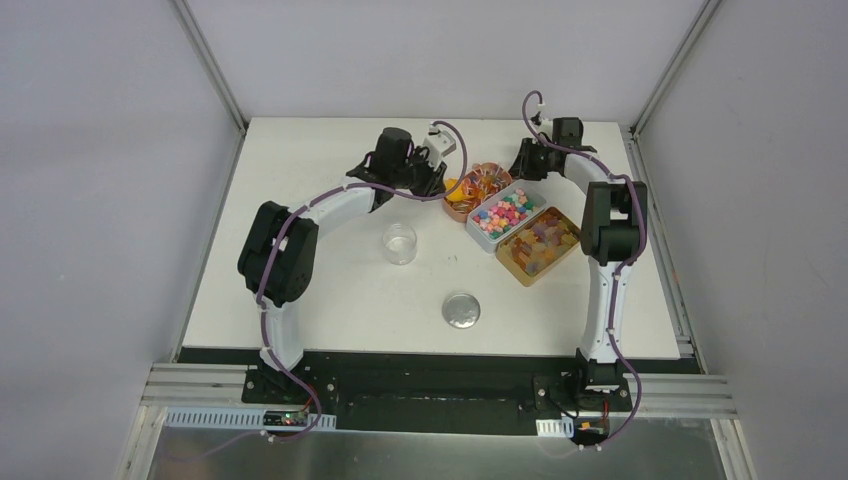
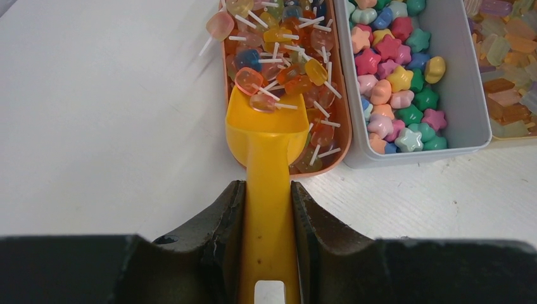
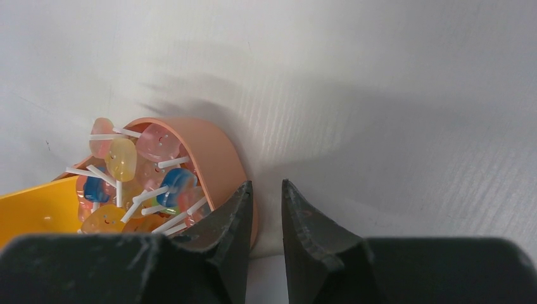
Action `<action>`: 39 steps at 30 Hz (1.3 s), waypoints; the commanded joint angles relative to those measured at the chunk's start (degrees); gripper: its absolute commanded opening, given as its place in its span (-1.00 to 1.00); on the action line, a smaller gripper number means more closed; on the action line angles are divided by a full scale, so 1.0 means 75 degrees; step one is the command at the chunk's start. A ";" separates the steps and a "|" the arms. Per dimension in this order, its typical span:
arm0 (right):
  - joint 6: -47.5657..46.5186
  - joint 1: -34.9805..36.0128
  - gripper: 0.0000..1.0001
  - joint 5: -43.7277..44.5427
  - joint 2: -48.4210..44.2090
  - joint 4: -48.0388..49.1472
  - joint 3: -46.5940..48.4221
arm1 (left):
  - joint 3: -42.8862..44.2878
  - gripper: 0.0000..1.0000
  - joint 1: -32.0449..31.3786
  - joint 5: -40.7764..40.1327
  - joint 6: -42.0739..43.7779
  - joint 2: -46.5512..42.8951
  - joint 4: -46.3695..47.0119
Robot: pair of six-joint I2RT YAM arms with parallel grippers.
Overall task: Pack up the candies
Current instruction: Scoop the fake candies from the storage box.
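The candies fill three trays: stick sweets [image 2: 285, 38] in a peach tray [image 2: 342, 126], star and heart pieces [image 2: 396, 76] in a white tray [image 2: 465, 82], and amber gummies [image 2: 510, 57] at the far right. My left gripper [image 2: 268, 185] is shut on the handle of a yellow scoop [image 2: 269, 136]. The scoop's bowl lies in the peach tray with a few stick sweets at its lip. My right gripper [image 3: 266, 182] sits at the peach tray's [image 3: 215, 149] far end with a narrow gap between its jaws. Its left finger overlaps the rim, and white table shows in the gap.
A clear glass jar [image 1: 399, 243] stands open in the middle of the table. A round silver lid [image 1: 461, 310] lies nearer the front edge. The three trays [image 1: 505, 213] lie side by side in a diagonal row at the back right.
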 commanded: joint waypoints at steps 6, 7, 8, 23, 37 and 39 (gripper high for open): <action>0.0059 -0.0049 -0.49 -0.0273 -0.0311 0.0241 0.0020 | 0.0562 -1.00 -0.0040 0.0016 0.0590 -0.0278 -0.1356; 0.0060 -0.0051 -0.49 -0.0275 -0.0312 0.0245 0.0014 | 0.0599 -1.00 -0.0037 -0.0019 0.0626 -0.0278 -0.1407; 0.0071 -0.0044 -0.49 -0.0273 -0.0317 0.0257 0.0006 | 0.0632 -1.00 -0.0036 -0.0048 0.0650 -0.0291 -0.1451; 0.0210 -0.0069 -0.50 -0.0376 -0.0251 0.0464 -0.0060 | 0.0393 -1.00 -0.0036 -0.0409 0.0596 -0.0585 -0.1120; 0.0439 -0.0135 -0.50 -0.0441 -0.0375 0.0629 -0.0187 | -0.0542 -1.00 -0.0036 -0.0488 0.0452 -0.1033 -0.0004; 0.0463 -0.0141 -0.50 -0.0456 -0.0403 0.0670 -0.0228 | -0.0643 -1.00 -0.0036 -0.0488 0.0421 -0.1048 0.0058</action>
